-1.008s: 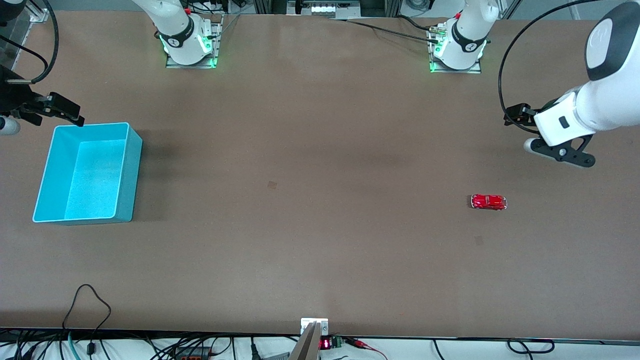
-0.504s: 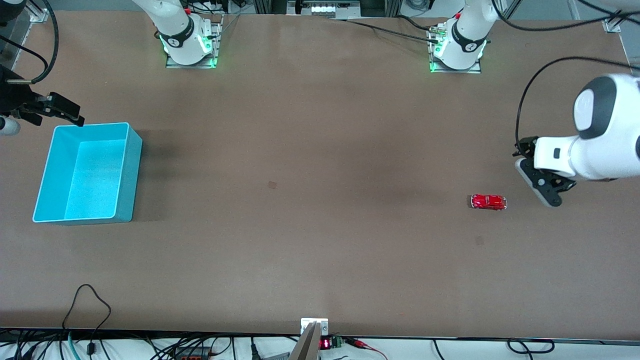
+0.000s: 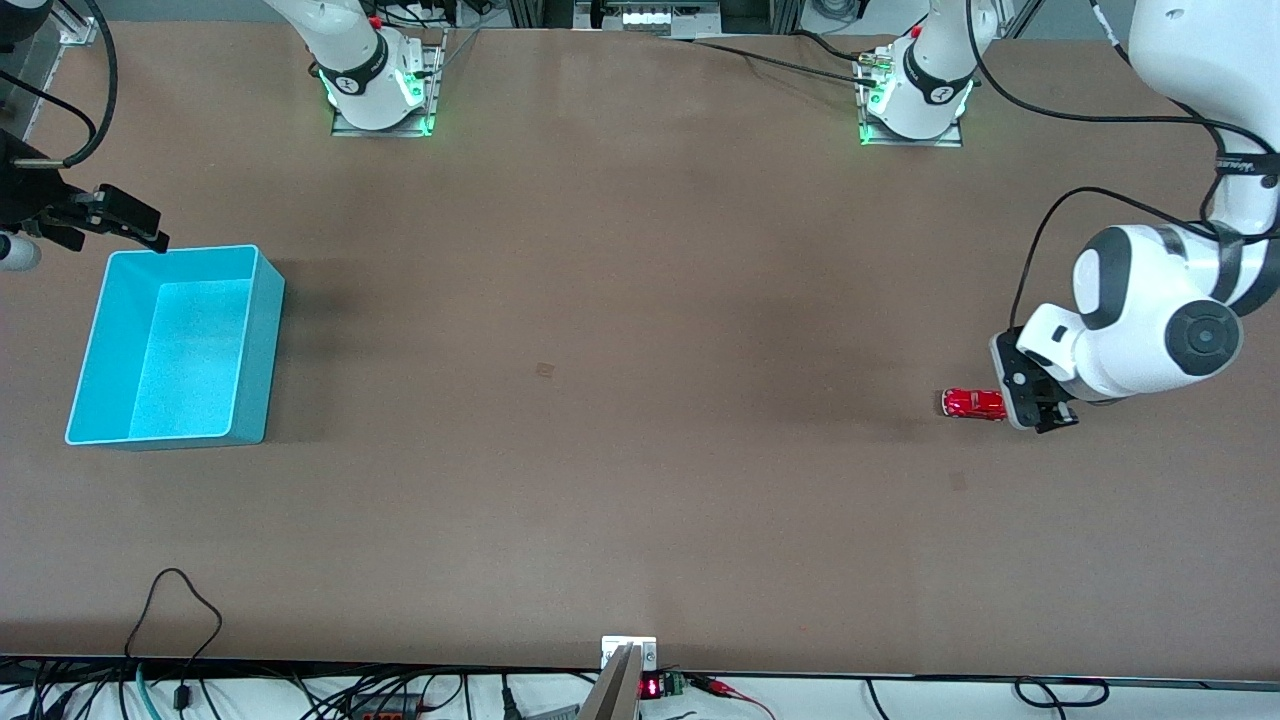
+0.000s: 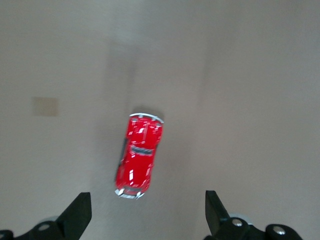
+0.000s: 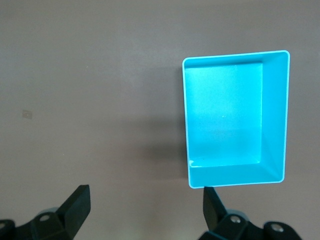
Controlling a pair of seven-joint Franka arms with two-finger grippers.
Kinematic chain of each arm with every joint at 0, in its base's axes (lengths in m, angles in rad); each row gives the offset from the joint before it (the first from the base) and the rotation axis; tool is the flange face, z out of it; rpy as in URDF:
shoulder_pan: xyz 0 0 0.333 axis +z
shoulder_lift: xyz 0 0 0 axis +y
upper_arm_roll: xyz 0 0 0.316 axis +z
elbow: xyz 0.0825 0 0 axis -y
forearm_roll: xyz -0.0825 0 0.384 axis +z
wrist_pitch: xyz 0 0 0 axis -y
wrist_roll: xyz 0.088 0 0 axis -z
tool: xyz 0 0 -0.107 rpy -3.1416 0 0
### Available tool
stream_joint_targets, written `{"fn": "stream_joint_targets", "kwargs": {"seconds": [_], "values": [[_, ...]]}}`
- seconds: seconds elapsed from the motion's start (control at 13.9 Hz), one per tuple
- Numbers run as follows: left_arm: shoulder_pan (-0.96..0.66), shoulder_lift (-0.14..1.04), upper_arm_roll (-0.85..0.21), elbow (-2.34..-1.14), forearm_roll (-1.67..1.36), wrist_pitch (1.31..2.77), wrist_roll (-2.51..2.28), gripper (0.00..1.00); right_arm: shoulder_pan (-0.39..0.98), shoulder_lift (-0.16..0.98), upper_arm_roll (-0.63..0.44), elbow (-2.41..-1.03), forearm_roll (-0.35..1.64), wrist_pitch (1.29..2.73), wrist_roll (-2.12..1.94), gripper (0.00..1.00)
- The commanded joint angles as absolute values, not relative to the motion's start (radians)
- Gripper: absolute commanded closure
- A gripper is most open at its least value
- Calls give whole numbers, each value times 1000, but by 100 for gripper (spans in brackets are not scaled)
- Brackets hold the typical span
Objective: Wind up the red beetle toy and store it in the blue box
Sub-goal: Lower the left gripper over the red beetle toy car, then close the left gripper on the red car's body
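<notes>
The red beetle toy (image 3: 973, 404) lies on the brown table toward the left arm's end; it also shows in the left wrist view (image 4: 138, 155). My left gripper (image 3: 1040, 405) is open and empty, low over the table right beside the toy, its fingers (image 4: 77, 215) wide apart with the toy just ahead of them. The blue box (image 3: 170, 345) stands open and empty toward the right arm's end; it also shows in the right wrist view (image 5: 235, 118). My right gripper (image 3: 120, 222) is open and empty, waiting up over the table by the box's corner nearest the bases.
The arm bases (image 3: 375, 85) stand along the table's edge farthest from the front camera. Cables (image 3: 175, 610) lie near the edge nearest that camera. Small pale marks (image 3: 544, 370) dot the middle of the table.
My left arm has swung down and toward the front camera, bringing its gripper from well above the table to right beside the toy. The right arm, box and toy have not moved.
</notes>
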State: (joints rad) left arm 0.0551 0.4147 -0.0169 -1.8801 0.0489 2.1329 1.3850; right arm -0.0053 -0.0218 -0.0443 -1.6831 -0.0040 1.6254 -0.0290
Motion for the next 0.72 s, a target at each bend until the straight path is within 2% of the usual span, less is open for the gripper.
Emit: {"fn": "stream_joint_targets", "kwargs": {"seconds": [0.0, 0.43, 0.58, 0.65], "values": [[55, 425, -18, -1939, 71, 2203, 1439, 0, -8, -21, -46, -1669, 8, 1609, -41, 0], [71, 509, -18, -1954, 71, 2382, 1539, 1, -8, -21, -46, -1669, 8, 1611, -41, 0], [69, 511, -18, -1960, 71, 2391, 1546, 12, -8, -20, -46, -1669, 8, 1609, -40, 0], [69, 511, -18, -1960, 71, 2393, 1571, 23, -8, -21, -46, -1669, 8, 1609, -40, 0]]}}
